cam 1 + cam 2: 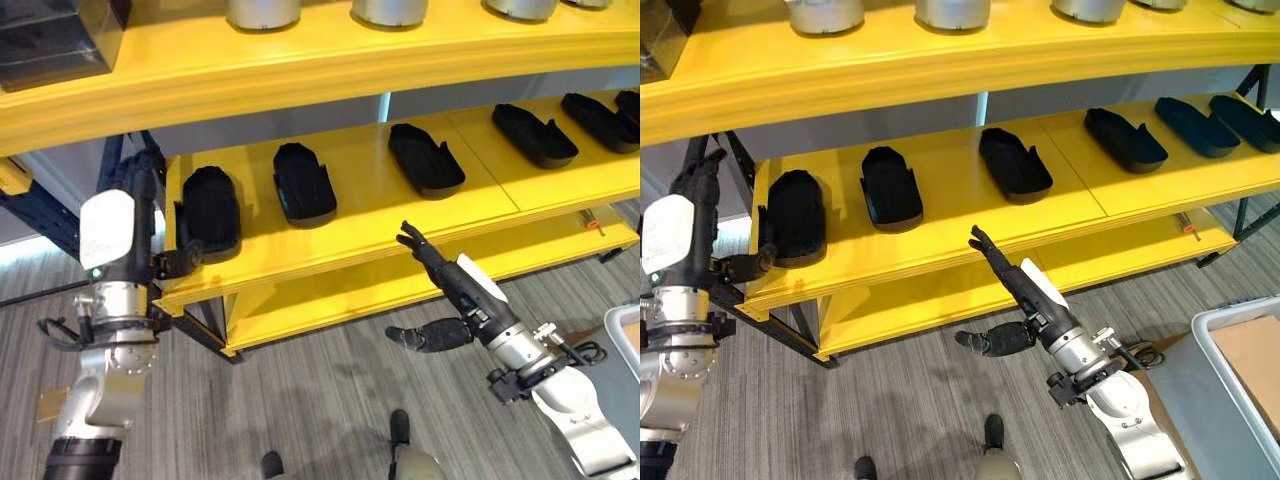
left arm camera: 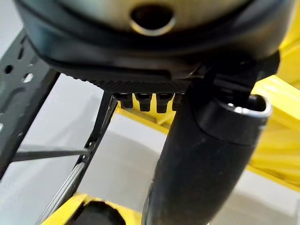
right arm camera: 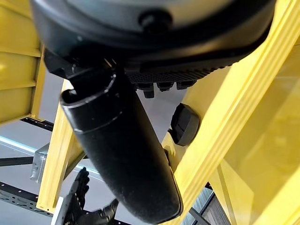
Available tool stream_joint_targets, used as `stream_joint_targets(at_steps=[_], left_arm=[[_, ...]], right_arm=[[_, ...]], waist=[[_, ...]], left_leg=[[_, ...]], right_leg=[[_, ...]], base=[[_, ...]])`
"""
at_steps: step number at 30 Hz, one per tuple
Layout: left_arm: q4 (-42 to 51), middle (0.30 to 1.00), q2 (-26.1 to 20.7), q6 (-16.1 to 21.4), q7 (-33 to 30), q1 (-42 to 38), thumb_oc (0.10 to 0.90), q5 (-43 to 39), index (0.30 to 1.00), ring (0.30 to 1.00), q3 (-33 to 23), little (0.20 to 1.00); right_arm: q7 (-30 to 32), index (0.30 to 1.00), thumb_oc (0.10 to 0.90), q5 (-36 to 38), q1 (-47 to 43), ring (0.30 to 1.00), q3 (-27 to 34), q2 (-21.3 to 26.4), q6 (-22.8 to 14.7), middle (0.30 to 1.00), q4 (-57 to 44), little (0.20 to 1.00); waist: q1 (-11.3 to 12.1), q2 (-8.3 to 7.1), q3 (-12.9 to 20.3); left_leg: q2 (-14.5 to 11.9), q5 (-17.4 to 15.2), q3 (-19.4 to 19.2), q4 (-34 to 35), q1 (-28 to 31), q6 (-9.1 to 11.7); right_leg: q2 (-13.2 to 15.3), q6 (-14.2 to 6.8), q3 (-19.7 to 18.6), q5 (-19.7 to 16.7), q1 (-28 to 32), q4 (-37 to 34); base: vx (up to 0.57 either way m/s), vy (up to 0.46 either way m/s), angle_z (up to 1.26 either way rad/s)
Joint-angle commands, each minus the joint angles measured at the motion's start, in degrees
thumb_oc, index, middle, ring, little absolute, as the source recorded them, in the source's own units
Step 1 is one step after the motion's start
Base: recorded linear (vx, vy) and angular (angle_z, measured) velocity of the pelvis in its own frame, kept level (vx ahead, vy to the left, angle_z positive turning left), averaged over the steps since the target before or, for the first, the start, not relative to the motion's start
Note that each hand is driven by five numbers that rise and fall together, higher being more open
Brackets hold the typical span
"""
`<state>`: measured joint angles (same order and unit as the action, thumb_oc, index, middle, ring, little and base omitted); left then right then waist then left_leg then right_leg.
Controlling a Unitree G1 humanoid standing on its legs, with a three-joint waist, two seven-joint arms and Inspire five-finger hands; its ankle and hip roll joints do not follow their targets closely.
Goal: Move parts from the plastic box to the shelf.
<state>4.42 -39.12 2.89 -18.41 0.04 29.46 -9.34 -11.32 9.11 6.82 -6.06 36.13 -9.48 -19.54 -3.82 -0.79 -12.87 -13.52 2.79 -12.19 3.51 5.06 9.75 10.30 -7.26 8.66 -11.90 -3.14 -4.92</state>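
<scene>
Parts lined up on the shelf point(image 1: 350, 225)

Right hand point(image 1: 440, 300), fingers straight and empty, hangs near its front edge; left hand point(image 1: 170, 262) at the leftmost part point(image 1: 210, 212), grip unclear.

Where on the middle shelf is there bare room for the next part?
The widest bare patch on the middle shelf is between the third black part and the fourth. The far right end is crowded. The right hand is open, just below the shelf edge.
</scene>
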Motion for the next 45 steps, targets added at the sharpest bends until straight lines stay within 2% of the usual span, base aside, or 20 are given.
stream_joint_targets(at_steps=[1, 8, 13, 18, 29, 45], left_arm=[[5.14, 1.000, -3.26, 4.56, -1.14, -1.76, 0.900, -0.61, 1.000, 1.000, -4.57, 1.000], [12.09, 1.000, -2.67, 7.05, 2.07, 9.63, 0.900, 3.69, 1.000, 1.000, -5.26, 1.000], [13.03, 1.000, -2.64, 7.88, 3.33, 13.23, 0.900, 4.01, 1.000, 1.000, -4.97, 1.000], [10.69, 1.000, -3.27, 7.85, 4.69, 14.63, 0.900, 4.92, 1.000, 1.000, -2.27, 1.000], [3.38, 1.000, -2.28, 5.88, 5.32, 13.12, 0.900, 7.84, 1.000, 1.000, 1.78, 1.000], [-5.40, 1.000, -0.28, 2.19, 2.47, 3.53, 0.900, 11.96, 1.000, 1.000, 7.56, 1.000]], right_arm=[[2.19, 1.000, 0.900, 1.02, -1.21, 1.000, 2.45, -0.61, -4.81, 1.000, -5.07, 1.000], [2.23, 1.000, 0.900, 1.24, 0.28, 1.000, 3.81, -0.33, -5.22, 1.000, -5.91, 1.000], [2.30, 1.000, 0.900, 1.57, 0.72, 1.000, 4.33, 0.05, -5.38, 1.000, -6.07, 1.000], [2.64, 1.000, 0.900, 1.76, 0.45, 1.000, 3.93, 0.35, -5.42, 1.000, -5.72, 1.000], [3.33, 1.000, 0.900, 1.41, -0.36, 1.000, 3.54, 0.66, -5.01, 1.000, -5.46, 1.000], [4.78, 1.000, 0.900, 0.84, -1.77, 1.000, 2.76, 0.71, -4.80, 1.000, -5.32, 1.000]], waist=[[-0.48, -2.24, 4.78], [0.35, -2.55, 4.08], [0.56, -2.61, 3.43], [0.78, -2.67, 2.70], [0.75, -2.96, 0.91], [0.11, -3.78, -1.87]], left_leg=[[-0.18, 0.66, -0.14, -1.40, -2.42, -1.23], [-0.62, 0.62, 0.15, -1.58, -2.49, -1.41], [-0.83, 0.74, 0.36, -1.71, -2.71, -1.47], [-1.12, 0.89, 0.66, -1.92, -3.05, -1.46], [-1.21, 0.98, 0.90, -2.45, -3.71, -1.38], [-1.60, 1.06, 0.83, -3.80, -5.53, -1.18]], right_leg=[[4.95, -3.89, 1.78, 7.62, 5.45, 3.34], [4.53, -3.75, 2.00, 7.93, 5.56, 3.35], [4.40, -3.69, 2.07, 8.12, 5.45, 3.53], [4.09, -3.58, 2.27, 8.39, 5.39, 3.77], [3.93, -3.50, 2.18, 8.52, 4.96, 4.19], [4.12, -3.40, 1.36, 8.18, 2.93, 5.13]], base=[[0.00, 0.000, 0.00], [0.00, 0.000, 0.00], [0.00, 0.000, 0.00], [0.00, 0.000, 0.00], [0.00, 0.000, 0.00], [0.00, 0.001, -0.01]])
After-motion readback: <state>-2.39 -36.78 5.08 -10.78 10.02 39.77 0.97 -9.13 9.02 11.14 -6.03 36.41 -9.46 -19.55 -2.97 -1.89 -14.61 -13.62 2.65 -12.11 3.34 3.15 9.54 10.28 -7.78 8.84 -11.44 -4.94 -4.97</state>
